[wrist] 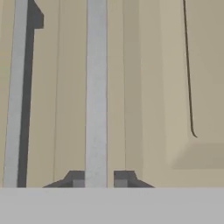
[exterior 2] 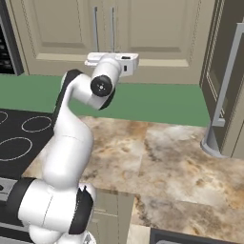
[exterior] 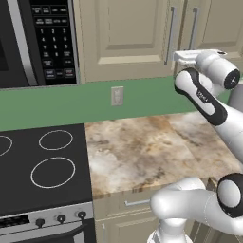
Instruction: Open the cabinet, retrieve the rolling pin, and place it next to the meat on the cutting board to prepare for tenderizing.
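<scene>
The beige cabinet (exterior: 123, 38) hangs above the counter with both doors flush and shut. In the hand view, the right door's long silver bar handle (wrist: 96, 87) runs straight up between my two dark fingertips. My gripper (wrist: 96, 179) is shut on that handle near its lower end. The left door's handle (wrist: 15, 96) stands apart to the left. From the right base view, my white hand (exterior 2: 112, 61) presses against the cabinet (exterior 2: 157, 28) at the bottom of the right handle (exterior 2: 113, 26). The rolling pin, the meat and the cutting board are out of view.
A black microwave (exterior: 33, 42) hangs left of the cabinet, above a black stove (exterior: 47, 166). A wall outlet (exterior: 116, 95) sits on the green backsplash. The marble counter (exterior: 152, 147) lies below my arm. A tall beige cabinet (exterior 2: 228, 86) stands at the right.
</scene>
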